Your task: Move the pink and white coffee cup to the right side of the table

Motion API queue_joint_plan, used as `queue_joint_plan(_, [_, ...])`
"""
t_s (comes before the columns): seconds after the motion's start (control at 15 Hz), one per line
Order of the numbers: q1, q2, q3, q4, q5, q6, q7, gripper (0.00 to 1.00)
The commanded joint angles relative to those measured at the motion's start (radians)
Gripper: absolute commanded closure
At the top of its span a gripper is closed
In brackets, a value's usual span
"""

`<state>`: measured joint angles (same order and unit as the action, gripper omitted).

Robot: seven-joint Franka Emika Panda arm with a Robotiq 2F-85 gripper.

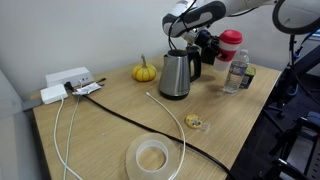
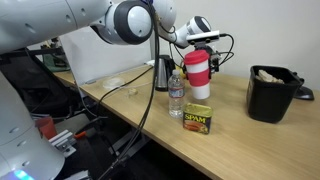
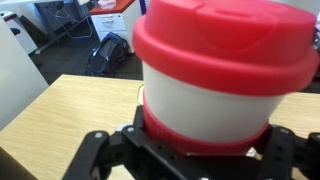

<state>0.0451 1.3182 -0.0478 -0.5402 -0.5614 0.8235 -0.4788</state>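
The pink and white coffee cup has a red-pink lid, a white band and a red-pink sleeve. It hangs above the light wood table, near the clear water bottle. My gripper is shut on the cup. In the wrist view the cup fills the frame, and the black fingers clamp its sleeve from both sides.
A steel kettle, a clear water bottle, a can, a small pumpkin, a tape roll, a power strip with cables, and a black bin stand on the table.
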Motion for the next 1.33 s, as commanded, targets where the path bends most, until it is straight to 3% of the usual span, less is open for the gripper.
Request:
queue_joint_plan(0.0, [0.000, 0.001, 0.000, 0.002, 0.000, 0.000, 0.000, 0.08])
queue_joint_plan(0.4, [0.000, 0.001, 0.000, 0.005, 0.001, 0.000, -0.001, 0.08])
queue_joint_plan(0.47, [0.000, 0.001, 0.000, 0.005, 0.001, -0.001, -0.001, 0.33])
queue_joint_plan(1.27, [0.018, 0.059, 0.044, 0.038, 0.036, 0.025, 0.006, 0.33])
